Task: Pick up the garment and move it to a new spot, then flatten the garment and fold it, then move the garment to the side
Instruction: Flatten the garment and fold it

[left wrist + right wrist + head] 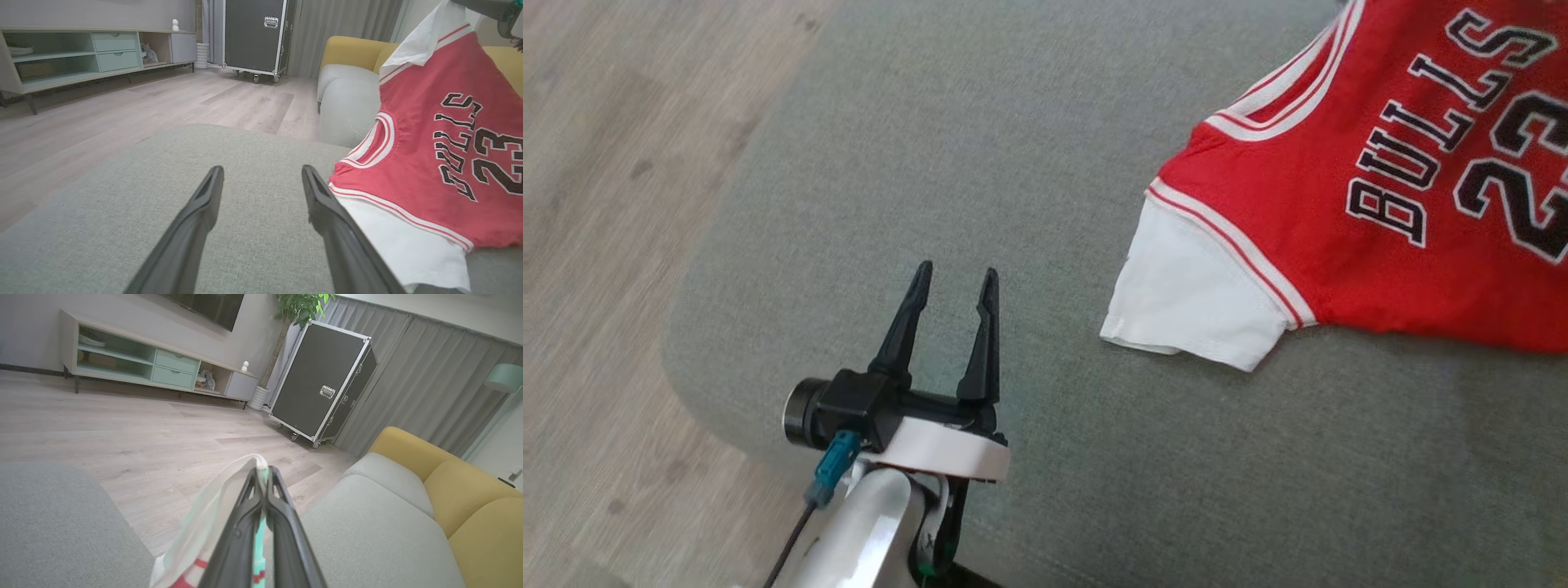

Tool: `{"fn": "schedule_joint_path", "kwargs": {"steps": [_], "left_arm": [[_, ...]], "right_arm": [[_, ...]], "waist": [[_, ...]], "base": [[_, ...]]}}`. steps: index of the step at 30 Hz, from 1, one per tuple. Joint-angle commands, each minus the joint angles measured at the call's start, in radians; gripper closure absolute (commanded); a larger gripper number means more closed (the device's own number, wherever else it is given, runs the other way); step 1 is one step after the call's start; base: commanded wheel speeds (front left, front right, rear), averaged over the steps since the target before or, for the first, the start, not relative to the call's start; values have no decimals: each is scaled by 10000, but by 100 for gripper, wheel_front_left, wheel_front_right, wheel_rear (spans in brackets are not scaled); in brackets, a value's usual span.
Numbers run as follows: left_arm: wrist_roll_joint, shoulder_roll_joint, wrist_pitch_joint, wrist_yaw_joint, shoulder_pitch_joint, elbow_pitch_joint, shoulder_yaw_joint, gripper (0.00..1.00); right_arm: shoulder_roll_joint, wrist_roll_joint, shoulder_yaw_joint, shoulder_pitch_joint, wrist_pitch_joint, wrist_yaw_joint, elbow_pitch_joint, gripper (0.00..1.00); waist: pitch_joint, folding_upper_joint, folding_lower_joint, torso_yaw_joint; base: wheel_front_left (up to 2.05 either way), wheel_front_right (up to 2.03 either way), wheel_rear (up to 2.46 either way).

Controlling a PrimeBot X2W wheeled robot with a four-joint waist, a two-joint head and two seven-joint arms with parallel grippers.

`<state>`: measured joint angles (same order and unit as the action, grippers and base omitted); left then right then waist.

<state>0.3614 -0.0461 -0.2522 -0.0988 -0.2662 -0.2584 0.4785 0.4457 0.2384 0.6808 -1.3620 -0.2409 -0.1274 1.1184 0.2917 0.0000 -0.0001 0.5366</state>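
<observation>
Big grey cushion takes up most of the head view. The red jersey sits at its right side — one white sleeve lies flat on the fabric, and the far shoulder is pinched up high by the right gripper, fingers closed on white cloth. The left gripper hovers empty over the cushion near the low sleeve, fingers spread wide. The step looks like flattening. Spread the far sleeve out before letting go, or it will likely bunch. The jersey's right half is cut off in the head view, and how deep the pinch bites — can't tell.
</observation>
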Motion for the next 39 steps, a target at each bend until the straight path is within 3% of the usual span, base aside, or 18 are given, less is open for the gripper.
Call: {"fn": "schedule_joint_path", "kwargs": {"steps": [1,4,5,6,7,14,19,25,32,39], "left_arm": [[102,-41,-95,-109,-369,401,-301,0],[157,-41,-95,-199,-395,562,-289,0],[169,-41,-95,-219,-401,598,-278,0],[186,-41,-95,-245,-405,627,-267,0],[204,-41,-95,-264,-407,652,-254,0],[289,-41,-95,-215,-588,467,-142,0],[2,-41,-95,-190,-655,378,-514,0],[-489,-41,-95,-14,-566,335,-1131,0],[-875,-41,-95,198,-427,315,-1669,0],[-1010,-41,-95,323,-13,377,-2140,0]], "right_arm": [[-185,-234,73,-364,-117,-33,36,100],[-377,-519,260,-740,-136,-33,366,100],[-438,-596,375,-827,-133,-33,474,91],[-467,-625,426,-919,-90,-33,634,11],[-485,-653,451,-1015,-20,-33,808,0],[-560,-428,298,-618,-83,-33,1296,0],[-748,121,-182,227,-194,-33,967,0],[-695,631,-1422,1863,-205,-33,-922,0],[-881,421,-3197,4233,-206,-33,-3204,0],[-2064,-430,-5304,7566,-207,-33,-5773,0]], "waist": [[291,0,1,185],[518,0,1,260],[581,0,1,279],[633,0,1,294],[679,0,1,304],[453,0,1,154],[-45,0,1,-767],[-780,0,1,-2155],[-1498,0,1,-3415],[-2162,0,1,-4610]], "base": [[0,0,0],[0,0,0],[0,0,0],[0,0,0],[0,0,0],[0,0,0],[0,0,0],[0,0,0],[0,0,0],[0,0,0]]}}
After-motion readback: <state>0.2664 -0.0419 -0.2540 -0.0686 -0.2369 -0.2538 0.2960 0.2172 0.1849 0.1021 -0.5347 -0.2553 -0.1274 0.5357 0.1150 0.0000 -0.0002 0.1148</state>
